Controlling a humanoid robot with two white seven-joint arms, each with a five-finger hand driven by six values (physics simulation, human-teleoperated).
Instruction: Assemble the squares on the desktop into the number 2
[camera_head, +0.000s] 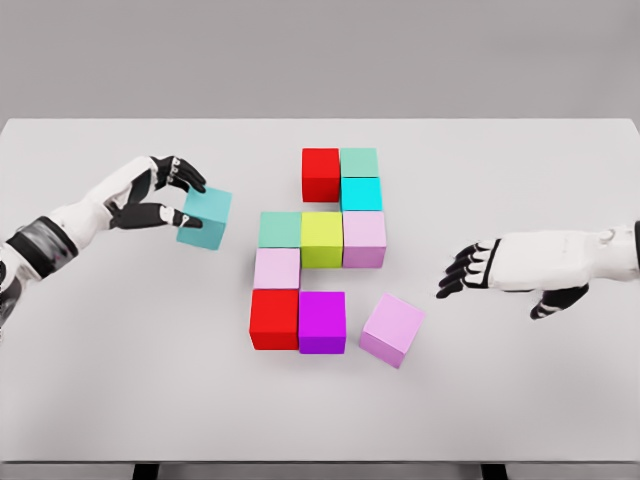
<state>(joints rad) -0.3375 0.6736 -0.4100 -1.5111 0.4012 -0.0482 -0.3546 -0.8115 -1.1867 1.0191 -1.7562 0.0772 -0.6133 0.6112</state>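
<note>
Carrying the last top-row cube in.
My left hand (165, 195) pinches the teal cube (205, 219) near the bench's left edge; my right hand (500, 268) hovers, fingers apart.

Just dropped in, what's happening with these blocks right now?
The left hand is pinching a teal block, held tilted to the left of the coloured blocks grouped mid-table. Those already form most of a 2: a red block sits top middle, and a light purple block lies askew and loose at the bottom right. The right hand hovers open, holding nothing.
</note>
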